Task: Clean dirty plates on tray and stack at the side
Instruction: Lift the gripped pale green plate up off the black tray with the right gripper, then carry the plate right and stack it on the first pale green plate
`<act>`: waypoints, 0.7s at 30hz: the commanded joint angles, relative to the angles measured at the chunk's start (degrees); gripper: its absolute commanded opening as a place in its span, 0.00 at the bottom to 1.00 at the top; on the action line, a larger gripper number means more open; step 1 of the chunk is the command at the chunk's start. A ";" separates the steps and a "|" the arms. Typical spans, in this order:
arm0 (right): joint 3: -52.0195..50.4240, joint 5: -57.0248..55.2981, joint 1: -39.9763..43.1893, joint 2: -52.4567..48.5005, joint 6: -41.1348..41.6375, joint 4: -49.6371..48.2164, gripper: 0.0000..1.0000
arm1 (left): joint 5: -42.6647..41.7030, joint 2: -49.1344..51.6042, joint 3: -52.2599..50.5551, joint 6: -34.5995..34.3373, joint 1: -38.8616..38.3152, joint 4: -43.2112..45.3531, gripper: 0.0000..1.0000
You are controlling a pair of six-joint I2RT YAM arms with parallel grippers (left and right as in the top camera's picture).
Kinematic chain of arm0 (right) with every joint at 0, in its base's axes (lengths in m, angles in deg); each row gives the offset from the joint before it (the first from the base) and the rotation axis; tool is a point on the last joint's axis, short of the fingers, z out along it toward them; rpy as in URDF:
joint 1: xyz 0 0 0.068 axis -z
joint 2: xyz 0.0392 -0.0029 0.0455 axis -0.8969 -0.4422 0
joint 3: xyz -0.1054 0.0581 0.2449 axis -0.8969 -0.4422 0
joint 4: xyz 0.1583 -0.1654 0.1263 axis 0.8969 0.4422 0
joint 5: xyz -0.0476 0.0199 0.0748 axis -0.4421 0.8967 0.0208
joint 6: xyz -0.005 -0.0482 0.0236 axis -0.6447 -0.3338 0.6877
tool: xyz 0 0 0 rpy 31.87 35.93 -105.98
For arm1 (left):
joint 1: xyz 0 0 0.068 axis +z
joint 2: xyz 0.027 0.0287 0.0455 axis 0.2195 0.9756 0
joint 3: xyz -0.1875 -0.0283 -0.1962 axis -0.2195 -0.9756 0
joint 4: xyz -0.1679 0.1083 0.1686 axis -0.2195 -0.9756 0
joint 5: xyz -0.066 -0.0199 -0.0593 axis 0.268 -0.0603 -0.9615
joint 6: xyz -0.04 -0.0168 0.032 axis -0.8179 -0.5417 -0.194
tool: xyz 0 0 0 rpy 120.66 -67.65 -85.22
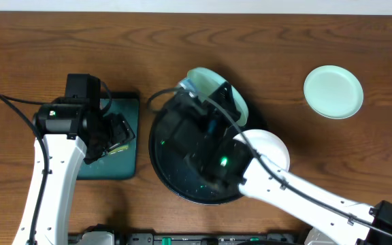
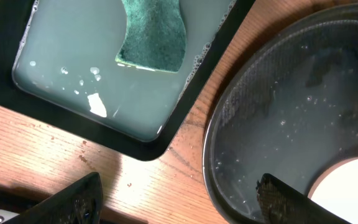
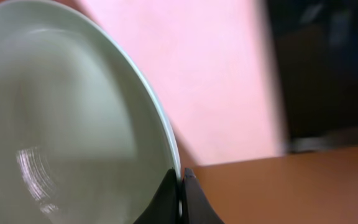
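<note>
My right gripper (image 1: 206,105) is shut on the rim of a mint-green plate (image 1: 213,85) and holds it tilted up on edge above the far side of the round black tray (image 1: 160,158). The right wrist view shows the plate (image 3: 67,118) pinched between the fingers (image 3: 180,186); its face looks wet, with no smear visible. A white plate (image 1: 269,146) lies at the tray's right edge, partly under my right arm, and shows in the left wrist view (image 2: 353,183). A second mint-green plate (image 1: 333,91) lies alone on the table at the right. My left gripper (image 1: 118,133) is open and empty (image 2: 179,202).
A rectangular black tray (image 1: 118,167) left of the round tray holds cloudy soapy water (image 2: 73,56) and a green sponge (image 2: 151,34). The round tray (image 2: 278,93) is wet inside. My right arm crosses the tray from the front right.
</note>
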 commanded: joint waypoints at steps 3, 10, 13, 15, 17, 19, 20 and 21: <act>0.15 34.12 12.13 -0.59 27.96 5.22 0.01 | 0.31 -0.09 -0.17 0.55 -0.13 -0.26 0.80; 0.15 69.88 31.32 -2.82 40.92 4.42 0.01 | 0.31 -0.09 -0.17 0.55 -0.13 -0.22 0.80; 0.15 80.70 39.01 -3.78 44.59 3.98 0.01 | 0.31 -0.09 -0.17 0.55 -0.13 -0.22 0.80; 0.15 85.05 43.98 -4.39 45.53 3.65 0.01 | 0.31 -0.09 -0.17 0.55 -0.13 -0.22 0.80; 0.15 87.27 48.48 -4.83 46.10 3.78 0.01 | 0.31 -0.09 -0.17 0.55 -0.13 -0.22 0.80; 0.15 87.69 53.02 -5.38 47.19 4.44 0.01 | 0.31 -0.09 -0.17 0.55 -0.13 -0.22 0.80; 0.15 87.67 55.47 -5.68 47.93 4.83 0.01 | 0.33 -0.09 -0.17 0.57 -0.13 -0.22 0.80; 0.15 88.00 57.61 -6.01 47.98 5.05 0.01 | 0.33 -0.09 -0.17 0.55 -0.13 -0.22 0.80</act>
